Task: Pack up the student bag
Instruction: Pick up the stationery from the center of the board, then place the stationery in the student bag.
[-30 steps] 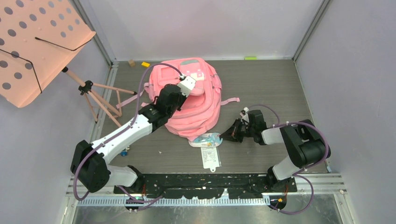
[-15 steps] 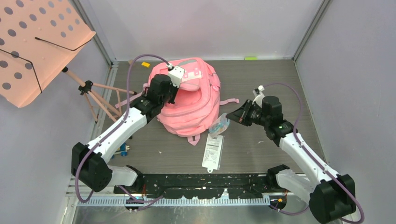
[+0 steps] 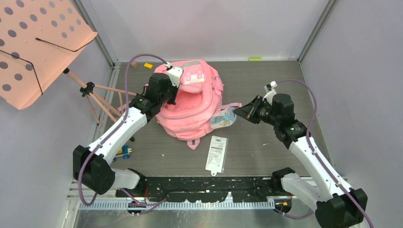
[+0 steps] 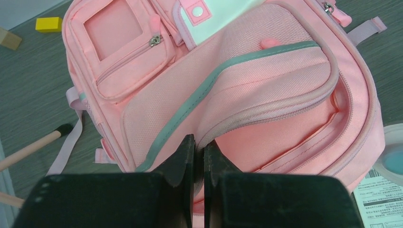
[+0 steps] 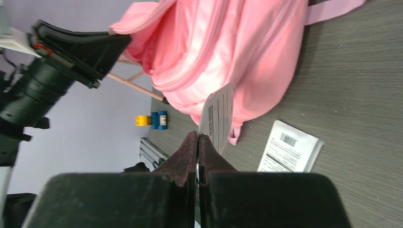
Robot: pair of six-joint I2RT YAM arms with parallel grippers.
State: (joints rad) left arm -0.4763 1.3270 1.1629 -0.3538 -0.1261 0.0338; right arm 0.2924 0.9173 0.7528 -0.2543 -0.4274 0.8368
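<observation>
L fingers (image 4: pixel 183 156) pinch student bag (image 4: pixel 266 80) flap; R fingers (image 5: pixel 187 152) pinch packet (image 5: pixel 219 116)

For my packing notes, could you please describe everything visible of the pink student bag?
The student bag is a large pink fabric backpack lying on the grey table, front side up. It shows zipped front pockets, a white patch, grey reflective strips and pink straps trailing at its sides. Its main compartment gapes open, with the left gripper shut on the opening's edge. A clear packet held by the right gripper appears to touch its side.
</observation>
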